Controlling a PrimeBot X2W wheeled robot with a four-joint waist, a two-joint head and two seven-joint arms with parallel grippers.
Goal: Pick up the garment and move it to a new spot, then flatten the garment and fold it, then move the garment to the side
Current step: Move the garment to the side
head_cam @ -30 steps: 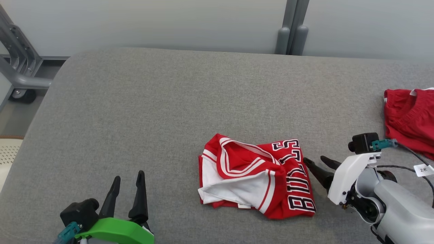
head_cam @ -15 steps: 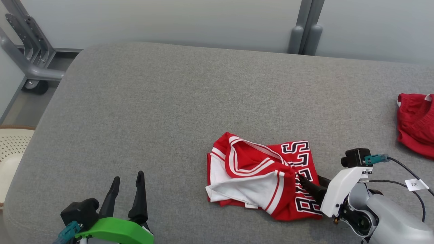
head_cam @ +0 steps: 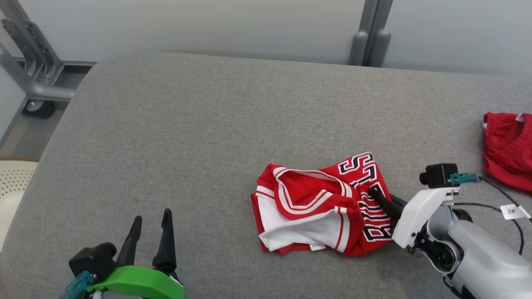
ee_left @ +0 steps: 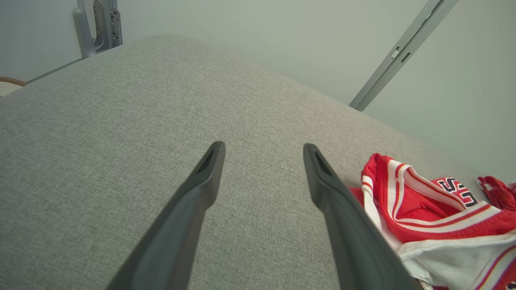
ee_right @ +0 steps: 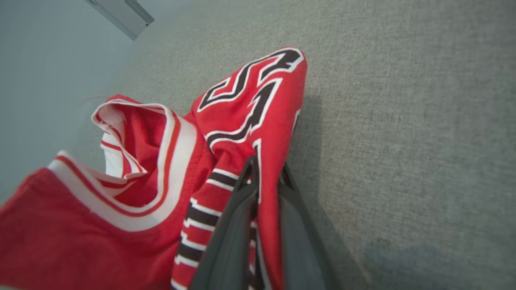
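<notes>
The garment (head_cam: 320,203) is a crumpled red jersey with white trim and black lettering, lying right of centre on the grey padded table (head_cam: 199,133). My right gripper (head_cam: 376,194) is shut on a fold of its lettered right side; in the right wrist view the garment (ee_right: 161,169) has red cloth pinched between the two dark fingers (ee_right: 238,225). The lettered corner is lifted a little off the table. My left gripper (head_cam: 150,220) stands open at the lower left, well apart from the jersey. In the left wrist view its fingers (ee_left: 201,189) spread over bare grey fabric, with the garment (ee_left: 435,209) off to the right.
A second red cloth (head_cam: 507,153) lies at the table's right edge. A grey metal frame with a wheel (head_cam: 29,83) stands past the far left corner, and a pale perforated chair (head_cam: 12,182) sits left of the table. A grey post (head_cam: 370,37) rises behind.
My right gripper moved left onto the jersey's lettered side and closed on a fold, raising that corner. The camera shifted slightly. The left gripper stayed still and open.
</notes>
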